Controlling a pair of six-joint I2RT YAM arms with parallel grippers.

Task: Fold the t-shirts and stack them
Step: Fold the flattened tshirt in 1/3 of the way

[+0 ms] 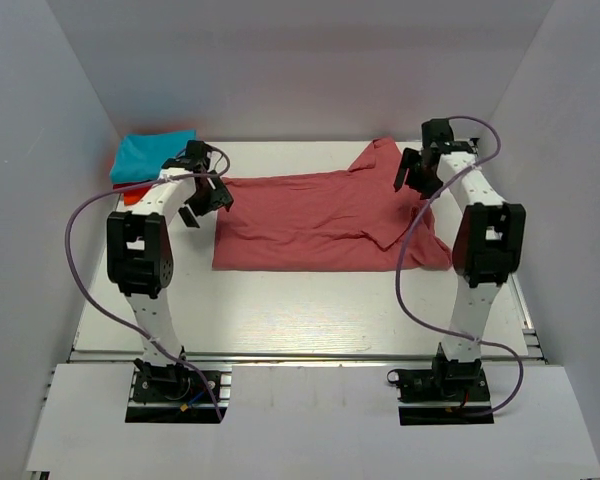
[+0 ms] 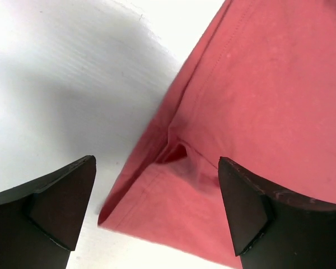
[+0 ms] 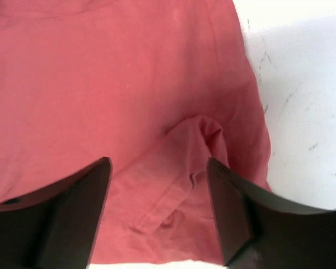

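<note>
- Tee of salmon-pink soft cloth (image 1: 320, 220), large and short-sleeved, lies spread across the far half of the white surface (image 1: 280, 310). One sleeve reaches toward the far right corner, and the cloth is rumpled along the right edge.
- Folded turquoise cloth tee (image 1: 152, 153) sits at the far left corner, well apart from the pink one's middle. It rests on top of a folded orange-red tee (image 1: 130, 196), of which only an edge shows.
- Left fingers (image 2: 56, 207) stand wide apart and hold nothing, hanging above the pink tee's left edge. One is over bare surface, the other over cloth, with a hemmed corner between them.
- Right fingers (image 3: 67, 213) are parted too and empty, above a wrinkled, hemmed fold near the tee's right edge.
</note>
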